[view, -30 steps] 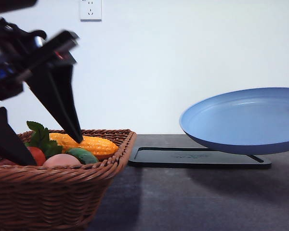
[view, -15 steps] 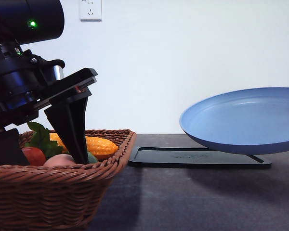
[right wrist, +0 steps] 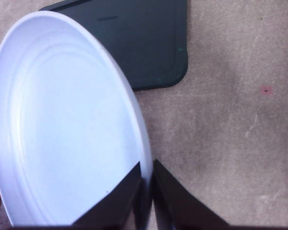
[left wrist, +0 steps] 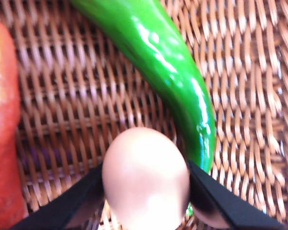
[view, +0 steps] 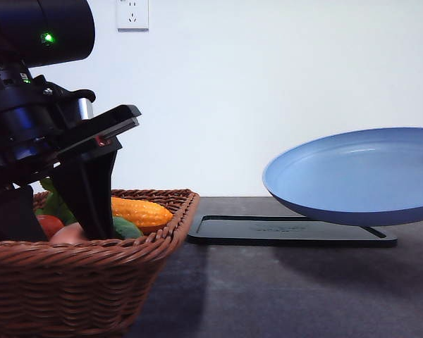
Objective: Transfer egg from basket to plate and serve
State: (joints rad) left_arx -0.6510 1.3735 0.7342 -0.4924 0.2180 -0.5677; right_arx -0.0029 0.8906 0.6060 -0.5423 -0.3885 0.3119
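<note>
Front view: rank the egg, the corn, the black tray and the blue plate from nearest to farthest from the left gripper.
1. Egg, between the left gripper's fingers in the basket.
2. Corn, just to the right, also in the basket.
3. Black tray, on the table past the basket's right rim.
4. Blue plate, held up at far right.

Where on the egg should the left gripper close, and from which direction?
Across its widest middle, coming from above. The egg lies on the basket floor with a green pepper close on one side, so only the top is open. The left gripper fingers already flank its two rounded flanks there, which seems a sound hold.
</note>
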